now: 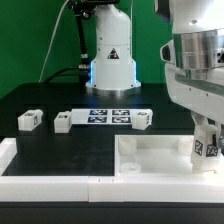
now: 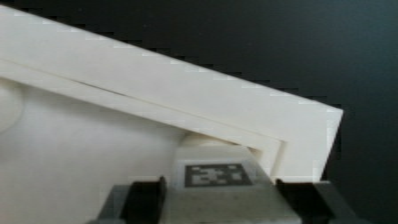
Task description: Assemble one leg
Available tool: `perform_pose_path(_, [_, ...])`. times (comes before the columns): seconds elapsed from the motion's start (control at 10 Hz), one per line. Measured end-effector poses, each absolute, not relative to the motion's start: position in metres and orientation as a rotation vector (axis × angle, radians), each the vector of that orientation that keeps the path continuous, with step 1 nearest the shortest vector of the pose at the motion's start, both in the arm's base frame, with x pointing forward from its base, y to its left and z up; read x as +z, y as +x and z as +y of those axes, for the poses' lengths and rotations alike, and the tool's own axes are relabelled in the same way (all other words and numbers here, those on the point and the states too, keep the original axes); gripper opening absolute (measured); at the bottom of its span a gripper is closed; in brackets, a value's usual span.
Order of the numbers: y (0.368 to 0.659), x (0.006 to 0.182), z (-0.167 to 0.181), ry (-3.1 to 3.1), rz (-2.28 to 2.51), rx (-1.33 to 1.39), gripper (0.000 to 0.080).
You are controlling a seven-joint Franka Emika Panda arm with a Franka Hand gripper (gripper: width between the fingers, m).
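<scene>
Nearest the wrist camera: two dark, square-ended fingers of the gripper, clamped on either side of the leg. On the leg's facing side, a black-and-white square marker tag of coarse blocks. Just past it, the white panel: matte, smooth, with a broad raised rim and a stepped inner edge, bent into a right-angled corner around the leg; touching or not, cannot tell.

In the exterior view, foremost a low white rail, square-cut, on the black table. Behind the rail, the panel, lying flat. At its corner toward the exterior view's right, the leg, upright, directly beneath the gripper and held by its upper part.

Farther back, in a row: three spare posts, tagged alike, with the marker board between two of them. On the white robot base, a triangular warning sticker.
</scene>
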State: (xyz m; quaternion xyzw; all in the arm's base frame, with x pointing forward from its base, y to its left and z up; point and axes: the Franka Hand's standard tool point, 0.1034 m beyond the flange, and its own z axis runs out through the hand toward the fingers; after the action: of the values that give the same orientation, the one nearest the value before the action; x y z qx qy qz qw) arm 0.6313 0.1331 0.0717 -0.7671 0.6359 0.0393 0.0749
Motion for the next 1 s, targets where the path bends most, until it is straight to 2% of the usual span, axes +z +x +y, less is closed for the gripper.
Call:
perform_pose_path(0.1, [0.6313, 0.0717, 0.1331, -2.341, 1.856, 0.113, 0.0293])
perform_pose_path(0.2, [0.6307, 0.0718, 0.1333, -2.391, 1.793, 0.113, 0.0381])
perform_pose_path(0.3, [0.6301, 0.0723, 0.1330, -2.504, 1.641, 0.111, 0.0519])
perform_pose_path(0.4, [0.6296, 0.0718, 0.1324, -2.607, 1.469, 0.102, 0.0608])
perform_pose_path(0.5, [0.6283, 0.0714, 0.1323, -2.691, 1.310, 0.097, 0.0641])
perform_pose_path(1.0, [0.6269, 0.0720, 0.1291, -3.041, 0.453, 0.027, 0.0649])
